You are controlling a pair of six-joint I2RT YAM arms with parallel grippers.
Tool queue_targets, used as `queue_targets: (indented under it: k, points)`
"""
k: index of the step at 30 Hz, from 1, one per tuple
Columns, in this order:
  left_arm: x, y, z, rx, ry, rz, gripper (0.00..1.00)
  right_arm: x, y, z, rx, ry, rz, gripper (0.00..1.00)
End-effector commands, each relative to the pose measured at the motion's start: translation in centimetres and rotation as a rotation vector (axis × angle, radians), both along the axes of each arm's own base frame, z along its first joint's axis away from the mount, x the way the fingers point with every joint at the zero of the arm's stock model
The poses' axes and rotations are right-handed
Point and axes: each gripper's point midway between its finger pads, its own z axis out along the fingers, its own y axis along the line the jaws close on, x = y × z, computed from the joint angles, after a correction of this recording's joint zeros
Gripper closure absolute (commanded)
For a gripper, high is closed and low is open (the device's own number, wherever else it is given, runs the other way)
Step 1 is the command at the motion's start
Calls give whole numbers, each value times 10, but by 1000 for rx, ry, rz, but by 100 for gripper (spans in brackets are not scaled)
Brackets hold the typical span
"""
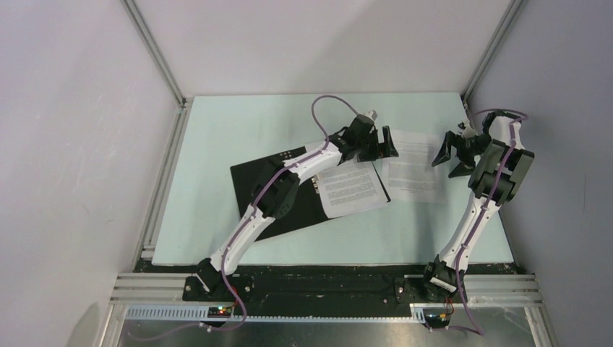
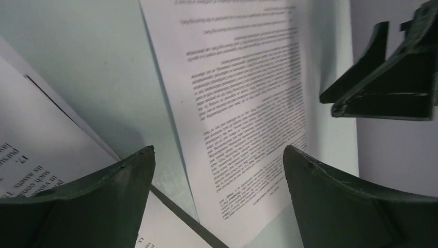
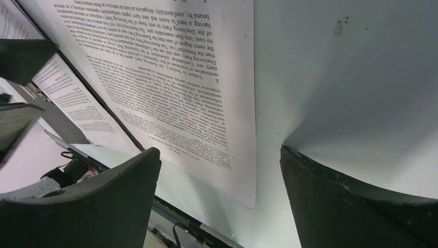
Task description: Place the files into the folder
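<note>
The folder lies open, black side up, at the table's centre left. One printed sheet rests on its right half. A second sheet lies loose on the table just right of the folder. My left gripper is open and empty above the gap between the two sheets; in the left wrist view the loose sheet lies between its fingers. My right gripper is open and empty over the loose sheet's right edge; the right wrist view shows that sheet's corner below it.
The pale green table mat is fenced by grey walls and aluminium rails at left, right and back. The folder's black edge runs under the left gripper. The right gripper shows close by in the left wrist view.
</note>
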Motion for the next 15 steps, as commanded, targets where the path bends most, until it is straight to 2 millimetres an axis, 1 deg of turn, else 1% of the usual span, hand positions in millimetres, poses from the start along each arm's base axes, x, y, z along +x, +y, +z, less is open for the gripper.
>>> queue_targets:
  k: [1,3,6,9,10,11,12,15]
  points:
    - [-8,-8,-16,-17,56,26,3,13,5,-13,7,-7,4,9]
    - [-12,-12,-24,-23,69,9,4,13,11,-16,26,2,7,9]
    - [-14,-21,-21,-43,63,-7,5,12,17,-21,59,19,-1,8]
    - [-22,-27,-21,-64,93,-20,7,21,17,-20,69,-4,-17,8]
    - [-27,-28,-24,-71,124,-23,7,23,18,-20,74,-3,-25,8]
    - [-29,-28,-23,-79,135,-23,7,25,18,-18,77,-4,-28,8]
    - [-34,-28,-27,-81,165,-22,8,26,20,-17,80,-6,-27,8]
    - [-38,-27,-29,-89,193,-21,8,28,23,-15,75,-3,-36,8]
